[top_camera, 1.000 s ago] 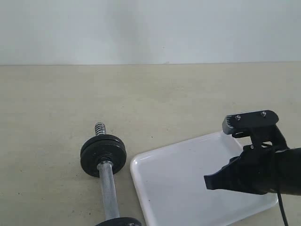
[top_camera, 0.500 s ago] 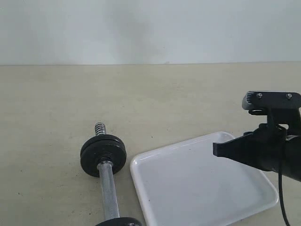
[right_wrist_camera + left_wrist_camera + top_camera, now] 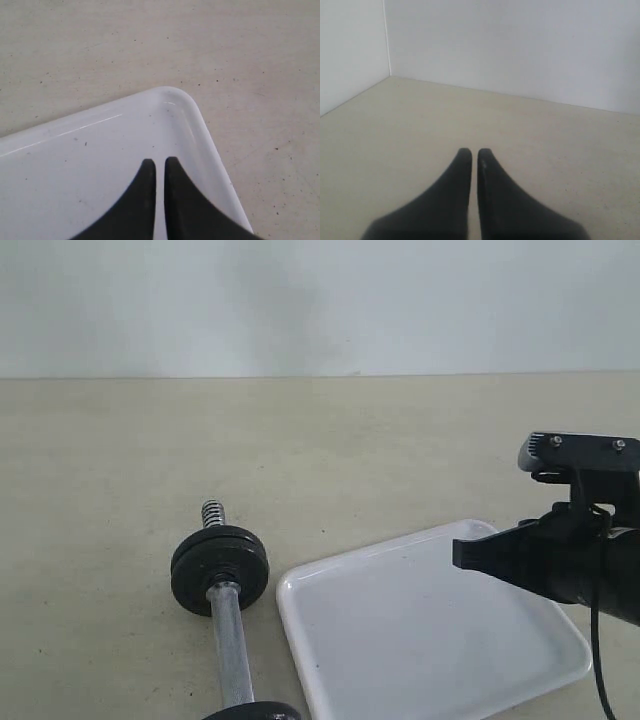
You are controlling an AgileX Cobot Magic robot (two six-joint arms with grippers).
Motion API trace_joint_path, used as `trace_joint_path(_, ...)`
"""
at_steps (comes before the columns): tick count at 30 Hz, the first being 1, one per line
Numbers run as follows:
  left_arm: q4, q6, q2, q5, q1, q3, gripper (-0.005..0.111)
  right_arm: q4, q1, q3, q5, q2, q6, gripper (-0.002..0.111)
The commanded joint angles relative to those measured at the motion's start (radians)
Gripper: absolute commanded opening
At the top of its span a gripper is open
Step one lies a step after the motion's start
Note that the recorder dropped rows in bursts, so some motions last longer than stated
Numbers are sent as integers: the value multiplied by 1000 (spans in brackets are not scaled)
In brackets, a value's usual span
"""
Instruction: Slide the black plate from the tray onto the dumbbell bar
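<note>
The dumbbell bar (image 3: 231, 650) lies on the table left of the tray, its threaded far end pointing away. A black plate (image 3: 220, 568) sits threaded on the bar near that end. The edge of a second black disc (image 3: 255, 710) shows on the bar at the bottom of the exterior view. The white tray (image 3: 400, 640) holds nothing. My right gripper (image 3: 460, 556) hovers over the tray's far right part, shut and empty; its wrist view shows its tips (image 3: 160, 161) above the tray's rounded corner (image 3: 175, 97). My left gripper (image 3: 471, 151) is shut and empty over bare table, out of the exterior view.
A pale wall runs along the table's far edge, and the left wrist view shows a corner where two walls meet. The beige tabletop (image 3: 350, 450) stretches behind the bar and tray.
My right gripper rose and drew back to the right, from over the tray's middle to its far right part. Over the last half second it barely moved. Bar and plate stayed put.
</note>
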Motion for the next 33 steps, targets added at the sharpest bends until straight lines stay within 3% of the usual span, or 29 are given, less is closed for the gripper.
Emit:
trace_joint_path(1, 3, 0, -1, 1, 3, 2, 4, -8, 0, 2, -3, -7, -1, 1)
trace_joint_path(9, 3, 0, -1, 1, 3, 2, 4, -8, -2, 2, -3, -115, -1, 1)
trace_joint_path(18, 3, 0, -1, 1, 3, 2, 4, -8, -6, 2, -3, -470, -1, 1)
trace_joint_path(29, 3, 0, -1, 1, 3, 2, 4, -8, -288, 2, 11, -832, -1, 1)
trace_joint_path(33, 3, 0, -1, 1, 3, 2, 4, -8, -341, 2, 9, -920, -1, 1)
